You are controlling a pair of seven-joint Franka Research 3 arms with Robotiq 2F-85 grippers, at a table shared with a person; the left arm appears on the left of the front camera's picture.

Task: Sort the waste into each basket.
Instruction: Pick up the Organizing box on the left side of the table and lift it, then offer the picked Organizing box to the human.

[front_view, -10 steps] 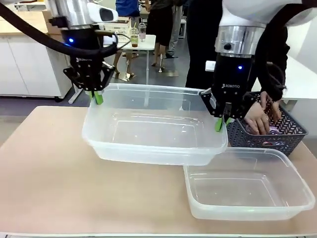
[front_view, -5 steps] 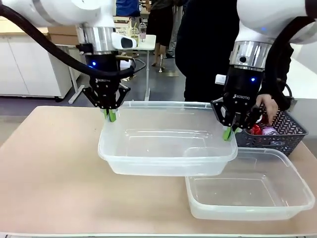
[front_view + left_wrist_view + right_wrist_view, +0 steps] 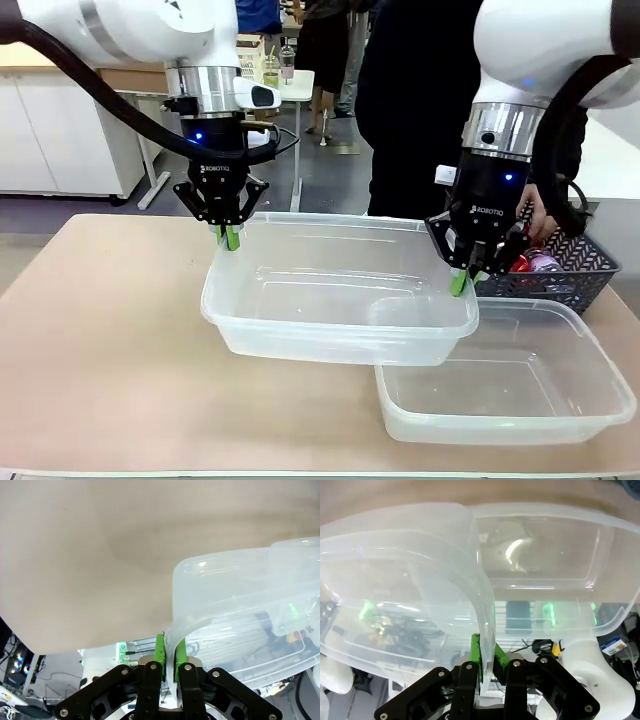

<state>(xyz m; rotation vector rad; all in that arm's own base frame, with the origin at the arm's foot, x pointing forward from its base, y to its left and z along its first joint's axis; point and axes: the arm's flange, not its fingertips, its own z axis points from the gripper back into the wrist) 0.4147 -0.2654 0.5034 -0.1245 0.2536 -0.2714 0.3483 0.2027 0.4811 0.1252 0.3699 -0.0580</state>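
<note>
Both grippers hold one clear tub (image 3: 340, 290) in the air just above the table. My left gripper (image 3: 229, 238) is shut on its far left rim, and the left wrist view shows the green pads (image 3: 159, 650) pinching the thin wall of the tub (image 3: 240, 605). My right gripper (image 3: 461, 280) is shut on the right rim; the right wrist view shows my right gripper (image 3: 486, 655) clamped on the curved wall of the tub (image 3: 405, 580). A second clear tub (image 3: 590, 400) rests on the table at the near right, partly under the held one. Red and silver cans (image 3: 530, 263) lie in a dark basket.
The dark grey woven basket (image 3: 575, 285) stands at the far right behind the right arm. A person in dark clothes stands across the table, one hand (image 3: 537, 212) near that basket. The left half of the tan table (image 3: 100, 350) is bare.
Both arms have carried the clear tub to the right and slightly lower, so it now overlaps the second tub more. The person's hand is still reaching into the dark basket.
</note>
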